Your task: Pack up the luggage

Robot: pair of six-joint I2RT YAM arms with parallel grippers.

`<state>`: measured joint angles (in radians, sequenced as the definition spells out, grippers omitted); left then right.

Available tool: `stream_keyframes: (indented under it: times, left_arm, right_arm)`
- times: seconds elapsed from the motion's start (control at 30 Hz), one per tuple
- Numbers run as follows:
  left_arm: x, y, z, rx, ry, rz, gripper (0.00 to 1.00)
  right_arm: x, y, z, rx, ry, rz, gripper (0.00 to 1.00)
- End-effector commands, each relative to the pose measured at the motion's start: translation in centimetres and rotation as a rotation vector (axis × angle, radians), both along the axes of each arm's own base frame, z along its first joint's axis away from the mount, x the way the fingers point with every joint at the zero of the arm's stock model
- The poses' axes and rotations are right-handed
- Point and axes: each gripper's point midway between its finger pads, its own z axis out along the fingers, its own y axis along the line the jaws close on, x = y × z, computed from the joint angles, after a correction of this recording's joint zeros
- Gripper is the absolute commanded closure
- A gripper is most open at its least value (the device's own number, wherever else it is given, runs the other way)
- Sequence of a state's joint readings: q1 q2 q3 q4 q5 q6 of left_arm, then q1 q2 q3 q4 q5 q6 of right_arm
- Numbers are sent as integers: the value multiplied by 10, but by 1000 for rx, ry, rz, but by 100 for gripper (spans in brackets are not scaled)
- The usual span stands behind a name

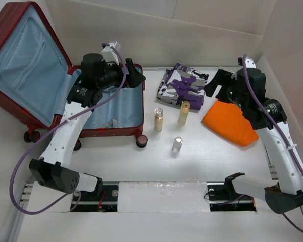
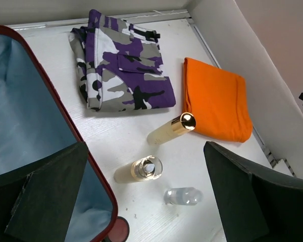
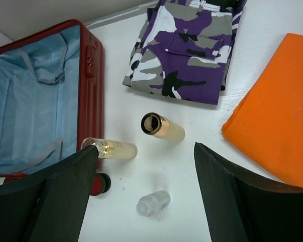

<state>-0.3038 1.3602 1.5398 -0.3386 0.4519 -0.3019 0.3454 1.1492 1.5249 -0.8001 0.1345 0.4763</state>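
— Top external view: where's the luggage?
— Open, at the worktop's left; left hand and right hand hang released, empty. The shell looks stiff and heavy: I'd grip its rim.

- The left arm rises from its base in front of the luggage and leans over the open lower half, elbow bent.
- The left gripper hangs above the luggage's right rim, tilted down and to the right, jaws spread wide with nothing between them.
- The right arm stands well to the right of the luggage, its forearm bending back leftward.
- The right gripper faces the luggage, angled down, jaws apart and empty.
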Motion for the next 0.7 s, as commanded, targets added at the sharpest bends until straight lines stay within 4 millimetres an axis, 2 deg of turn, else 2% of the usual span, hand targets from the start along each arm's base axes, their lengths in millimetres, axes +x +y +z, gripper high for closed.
stream_keyframes:
  times: [0.0, 0.1, 0.13, 0.2, 0.23, 0.27, 0.3, 0.33, 0.37, 0.4, 0.43, 0.47, 0.5, 0.53, 0.6, 0.63, 0.67]
  left_arm:
    - [-4, -9, 26, -66, -71, -50, 0]
    - [-5, -14, 13, -98, -31, -64, 0]
    - [-6, -16, 15, -110, -31, -77, 0]
    - [-2, -21, -7, -109, 28, -93, 0]
    - [-2, -23, -11, -110, 39, -106, 0]
    - [-5, -25, -10, -114, 42, -127, 5]
    - [-7, -28, -15, -105, 45, -138, 20]
    - [-7, -31, -20, -81, 53, -120, 59]
    - [-8, -31, -25, -35, 43, -85, 61]
    - [-8, -32, -16, 53, -32, -63, 59]
    - [-29, -57, -34, 148, 1, -99, 58]
    - [-22, -54, -42, 235, -11, -9, 54]
    - [-26, -62, -44, 267, -12, -19, 41]
    - [-33, -72, -52, 283, 11, -34, 34]
    - [-32, -71, -63, 276, 41, -16, 24]
    - [-33, -67, -77, 287, 62, 7, 17]
    - [-31, -66, -77, 281, 49, 19, 15]
  right_arm:
    - [-7, -7, 26, 29, -70, -21, 17]
    - [-9, -8, 20, 25, -60, -22, 17]
    - [-9, -7, 21, 33, -59, -25, 17]
    - [-9, -7, 21, 33, -59, -25, 22]
    - [-9, -7, 16, 30, -49, -25, 27]
    - [-11, -8, 19, 33, -57, -25, 35]
    - [-11, -8, 19, 33, -57, -25, 61]
    - [-11, -8, 15, 30, -49, -25, 70]
    - [-10, -8, 11, 27, -40, -25, 76]
    - [-10, -8, 11, 27, -40, -25, 78]
    - [-12, -9, 8, 25, -36, -25, 78]
    - [-11, -8, 7, 26, -38, -25, 75]
    - [-9, -7, 5, 27, -40, -25, 70]
    - [-12, -7, 2, 28, -34, -17, 55]
    - [-10, -6, 0, 29, -36, -17, 40]
    - [-12, -7, -1, 28, -34, -17, 29]
    - [-11, -6, 1, 31, -43, -17, 26]
